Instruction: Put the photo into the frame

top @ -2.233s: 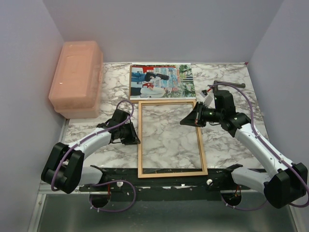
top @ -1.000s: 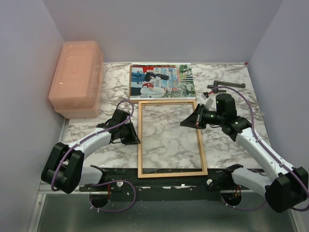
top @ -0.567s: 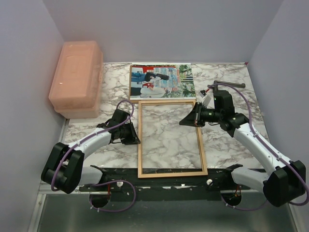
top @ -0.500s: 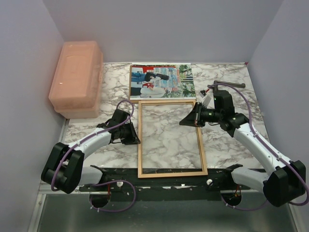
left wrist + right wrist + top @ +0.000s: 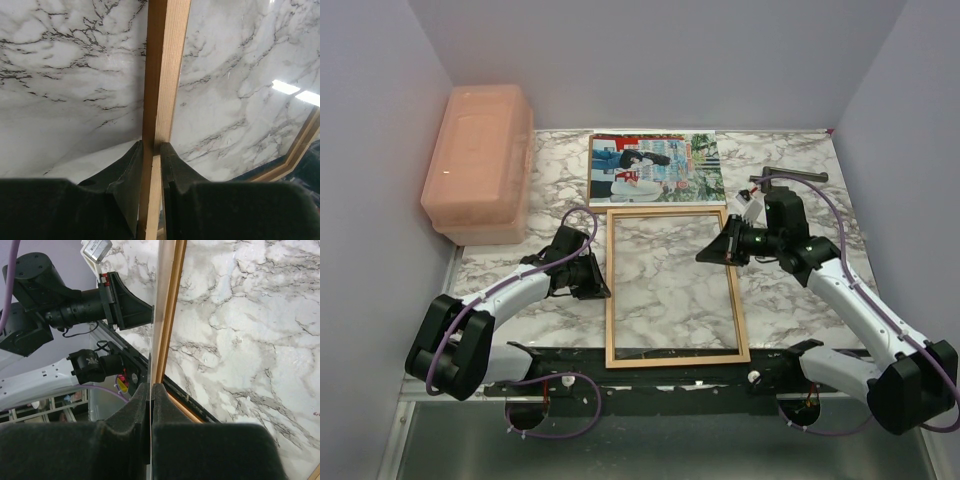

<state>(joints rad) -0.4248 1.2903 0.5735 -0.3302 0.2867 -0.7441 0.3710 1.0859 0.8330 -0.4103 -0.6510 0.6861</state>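
Photo [image 5: 657, 170] lies flat on the marble table [image 5: 770, 320] at upper centre of the overhead view, print side up. Its lower edge sits just beside the top rail of the frame [image 5: 609, 320], and no part of it is inside the frame. The frame lies flat in the centre of that view, long side running from upper to lower picture, with marble visible through its opening.

Left gripper [image 5: 600, 285] is at the frame's left rail, about midway along it. In its wrist view, the 2 fingers [image 5: 125, 175] press on either side of the wooden rail, clamping it.

Right gripper [image 5: 704, 254] sits just inside the frame's right rail, in the upper half of the frame. In its wrist view the fingers are pressed together. A thin pale edge, apparently clear, runs up the picture from between them alongside the wooden rail. That edge is pinched between the fingers.

1 pink translucent box [image 5: 480, 150] stands at the upper left, apart from the frame. 1 dark metal tool [image 5: 795, 176] lies at the upper right, beyond the right arm.
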